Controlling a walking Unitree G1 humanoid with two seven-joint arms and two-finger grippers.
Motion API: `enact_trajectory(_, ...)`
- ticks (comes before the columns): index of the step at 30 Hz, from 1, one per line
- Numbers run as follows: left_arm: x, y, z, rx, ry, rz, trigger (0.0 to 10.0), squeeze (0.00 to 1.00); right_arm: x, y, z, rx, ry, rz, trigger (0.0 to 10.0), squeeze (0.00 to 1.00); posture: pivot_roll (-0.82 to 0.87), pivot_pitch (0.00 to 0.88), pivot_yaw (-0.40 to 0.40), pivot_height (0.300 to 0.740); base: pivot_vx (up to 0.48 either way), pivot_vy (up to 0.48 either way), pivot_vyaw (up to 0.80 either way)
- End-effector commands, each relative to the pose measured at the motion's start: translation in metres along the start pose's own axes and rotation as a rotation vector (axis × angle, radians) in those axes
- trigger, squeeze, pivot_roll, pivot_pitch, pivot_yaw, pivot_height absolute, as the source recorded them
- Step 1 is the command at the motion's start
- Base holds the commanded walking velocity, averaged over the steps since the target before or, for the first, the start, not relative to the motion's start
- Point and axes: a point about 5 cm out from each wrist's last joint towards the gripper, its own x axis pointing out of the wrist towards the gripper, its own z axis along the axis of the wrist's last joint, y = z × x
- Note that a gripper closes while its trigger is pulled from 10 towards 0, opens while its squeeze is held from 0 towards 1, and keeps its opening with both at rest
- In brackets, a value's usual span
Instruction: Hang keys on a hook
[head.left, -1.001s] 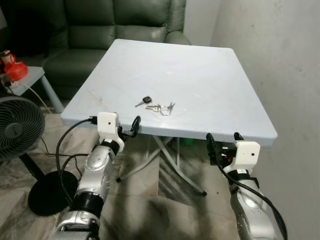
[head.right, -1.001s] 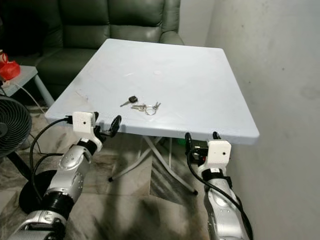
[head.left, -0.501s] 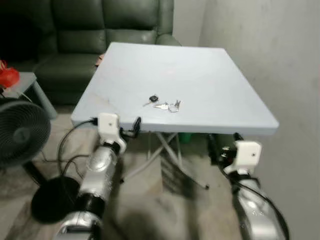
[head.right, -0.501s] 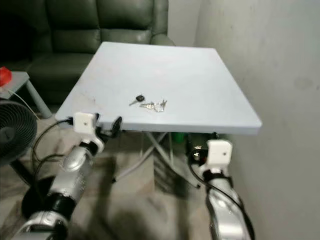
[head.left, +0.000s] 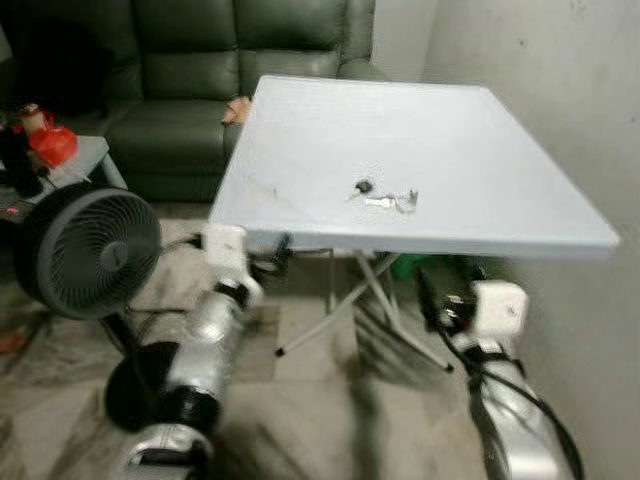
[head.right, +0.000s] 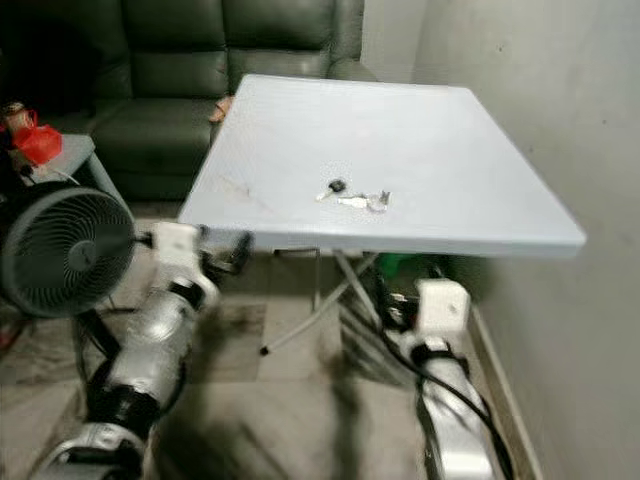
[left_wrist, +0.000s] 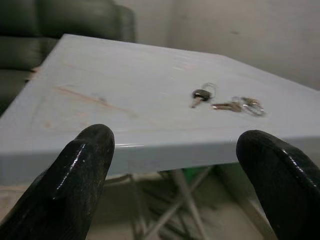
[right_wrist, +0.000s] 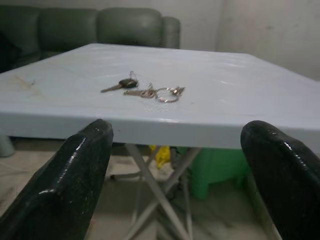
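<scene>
A bunch of keys (head.left: 385, 197) with a black-headed key and a metal ring lies flat on the pale blue folding table (head.left: 400, 120), somewhat back from its near edge. My left gripper (left_wrist: 175, 165) is held open a little above and in front of the table's near edge, left of the keys. My right gripper (right_wrist: 185, 170) is also open, just in front of the near edge and a little right of the keys (right_wrist: 147, 90). Nothing is between either pair of fingers.
A black standing fan (head.left: 85, 250) is close on my left, with its base and cables on the floor. A dark green sofa (head.left: 200, 60) stands behind the table, and a small side table holds a red object (head.left: 50, 145). A wall (head.left: 590, 110) runs along the right.
The whole picture has shifted and blurred, so the camera moved: the fan is now further into view on the left. The keys lie in the same spot on the table. Both grippers stay open.
</scene>
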Motion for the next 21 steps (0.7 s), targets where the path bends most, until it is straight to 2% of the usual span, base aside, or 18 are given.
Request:
enact_trajectory(1, -0.0009, 0.0108, 0.0051, 0.016, -0.010, 0.030, 10.0, 0.00, 0.0033, 0.0057, 0.0055, 0.007, -0.021, 0.017, 10.0, 0.00, -0.05, 0.006, -0.043, 0.711, 0.000, 0.442, 0.00)
enact_trajectory(4, -0.0013, 0.0118, 0.0047, 0.021, -0.007, 0.039, 10.0, 0.00, 0.0028, 0.0056, 0.0058, 0.007, -0.020, 0.017, 10.0, 0.00, -0.05, 0.014, -0.044, 0.711, 0.000, 0.446, 0.00)
enact_trajectory(21, -0.0013, 0.0104, 0.0046, 0.037, -0.004, 0.067, 10.0, 0.00, 0.0016, 0.0055, 0.0056, 0.000, -0.014, 0.016, 10.0, 0.00, -0.05, 0.024, -0.044, 0.711, 0.000, 0.000, 0.00)
